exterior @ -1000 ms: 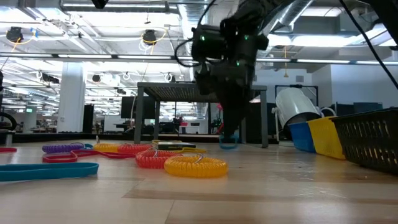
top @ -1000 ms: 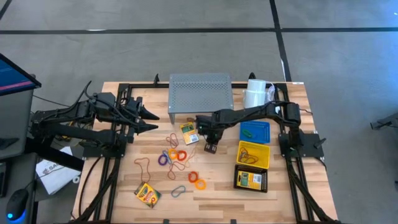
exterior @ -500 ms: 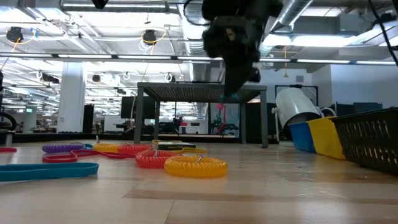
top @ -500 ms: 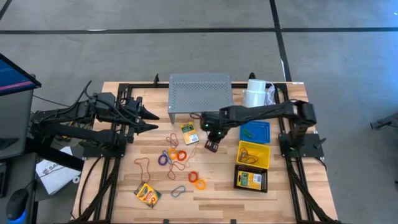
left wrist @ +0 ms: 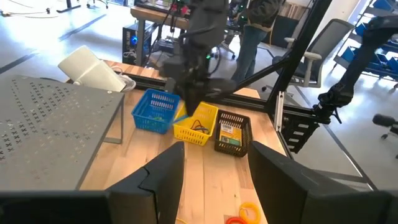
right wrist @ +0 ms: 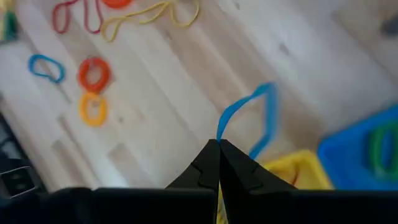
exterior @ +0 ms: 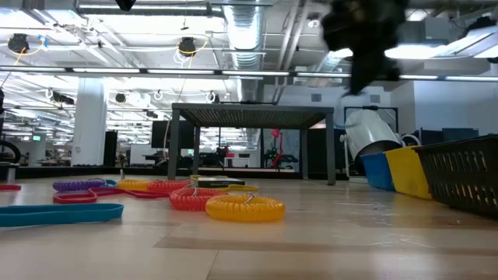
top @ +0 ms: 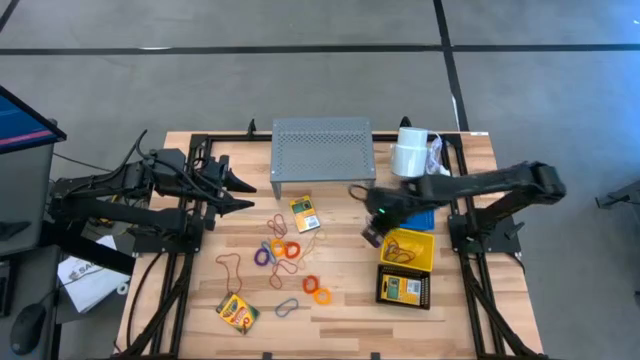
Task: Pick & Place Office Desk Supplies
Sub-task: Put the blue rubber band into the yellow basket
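A: Where's the thin blue loop (right wrist: pixel 252 121)?
B: Pinched between the closed fingers of the right pincer (right wrist: pixel 217 148), dangling off the tabletop (top: pixel 340 285). The high view puts that pincer (top: pixel 372 235) just beside the small yellow plastic basket (top: pixel 409 249), at its left edge.

A: And the other baskets?
B: The small blue plastic basket (top: pixel 414 211) sits behind the yellow one, partly under the right arm, with a green loop (right wrist: pixel 380 149) inside. The small black mesh basket (top: pixel 404 288) is in front, holding a yellow-green crayon box (top: pixel 398 290).

A: What remains loose on the wood?
B: A cluster of thin loops, red, yellow and purple (top: pixel 282 249), near the middle. One yellow-green crayon box (top: pixel 304 214) lies by the grey perforated metal shelf (top: pixel 322 152), another (top: pixel 237 312) near the front edge. A yellow coiled loop (exterior: pixel 244 208) lies closest in the low view.

A: The left arm?
B: Its pincer (top: pixel 237 192) hangs at the left side, fingers spread, holding nothing. A white hollow container (top: pixel 409 150) stands beside the shelf.
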Motion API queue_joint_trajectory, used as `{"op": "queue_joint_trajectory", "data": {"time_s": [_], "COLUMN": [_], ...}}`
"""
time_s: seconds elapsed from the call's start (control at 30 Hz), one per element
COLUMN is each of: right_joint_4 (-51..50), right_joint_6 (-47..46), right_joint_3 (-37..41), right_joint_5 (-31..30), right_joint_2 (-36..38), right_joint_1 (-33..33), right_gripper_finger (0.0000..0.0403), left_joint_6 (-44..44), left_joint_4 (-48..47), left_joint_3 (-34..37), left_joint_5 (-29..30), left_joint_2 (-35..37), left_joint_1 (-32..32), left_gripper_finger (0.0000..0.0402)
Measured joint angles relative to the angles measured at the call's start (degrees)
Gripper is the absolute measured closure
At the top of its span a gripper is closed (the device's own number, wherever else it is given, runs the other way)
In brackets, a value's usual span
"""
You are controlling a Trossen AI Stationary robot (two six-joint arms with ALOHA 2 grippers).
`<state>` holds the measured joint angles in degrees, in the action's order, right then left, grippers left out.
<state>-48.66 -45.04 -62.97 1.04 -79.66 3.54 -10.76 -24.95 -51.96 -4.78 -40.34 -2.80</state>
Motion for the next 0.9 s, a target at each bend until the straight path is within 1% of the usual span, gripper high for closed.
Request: {"op": "queue_joint_trajectory", "data": {"time_s": [0.13, 0.3, 0.43, 0.6, 0.73, 0.9], "right_joint_4": [-1.67, -3.91, -4.13, -3.09, 0.36, 2.95], "right_joint_6": [-9.92, -21.27, -28.73, -36.66, -41.07, -44.53], "right_joint_3": [3.82, 7.30, 9.70, 14.31, 18.71, 23.03], "right_joint_5": [-4.17, -8.14, -11.88, -12.78, -13.27, -14.75], "right_joint_2": [6.86, 12.03, 12.67, 11.76, 11.76, 11.76], "right_joint_1": [5.87, 13.57, 18.96, 24.01, 25.85, 25.95], "right_gripper_finger": [0.0403, 0.0403, 0.0403, 0.0403, 0.0403, 0.0403], "left_joint_6": [0.00, 0.61, 0.70, 0.70, 0.68, 0.68], "left_joint_4": [-0.14, -0.15, -0.72, -1.07, -1.09, -1.15], "left_joint_3": [0.00, 0.00, -0.01, -0.02, -0.01, -0.01], "left_joint_5": [0.00, -0.04, -1.59, -1.70, -1.71, -1.70], "left_joint_2": [0.00, 0.00, 0.00, 0.00, 0.00, 0.00], "left_joint_1": [0.00, 0.00, 0.01, 0.01, 0.01, 0.00], "left_gripper_finger": [0.0229, 0.0229, 0.0229, 0.0229, 0.0229, 0.0229]}}
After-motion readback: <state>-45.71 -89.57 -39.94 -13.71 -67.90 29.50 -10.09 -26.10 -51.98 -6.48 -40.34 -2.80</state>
